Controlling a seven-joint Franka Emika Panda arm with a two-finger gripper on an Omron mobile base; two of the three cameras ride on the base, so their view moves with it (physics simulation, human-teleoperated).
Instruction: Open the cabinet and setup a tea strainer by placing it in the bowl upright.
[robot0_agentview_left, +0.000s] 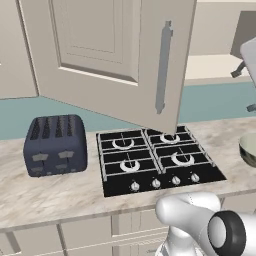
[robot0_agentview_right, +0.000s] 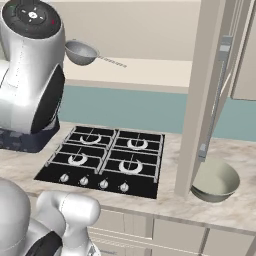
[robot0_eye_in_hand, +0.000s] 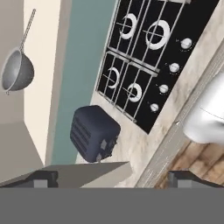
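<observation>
Marble counter (robot0_agentview_right: 165, 197) carries the grey-olive, pale-rimmed bowl (robot0_agentview_right: 216, 181). Silver tea strainer (robot0_agentview_right: 81, 52), rounded cup with thin straight handle, sits inside the open cabinet (robot0_agentview_left: 125, 55). Gripper (robot0_eye_in_hand: 113, 178) fingers spread wide, holding nothing.

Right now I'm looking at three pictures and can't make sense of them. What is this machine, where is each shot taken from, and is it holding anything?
It is a white robot arm in a simulated kitchen. Two pictures come from cameras on its base, behind it to the left and right. The third looks along its end effector, so it appears rotated.

On the marble counter sit a dark blue toaster, a black four-burner cooktop and a grey-olive bowl. The cabinet door hangs open above the cooktop. The tea strainer lies on the cabinet's pale shelf.

The end effector's tips stand apart with nothing between them, so it holds nothing.
</observation>
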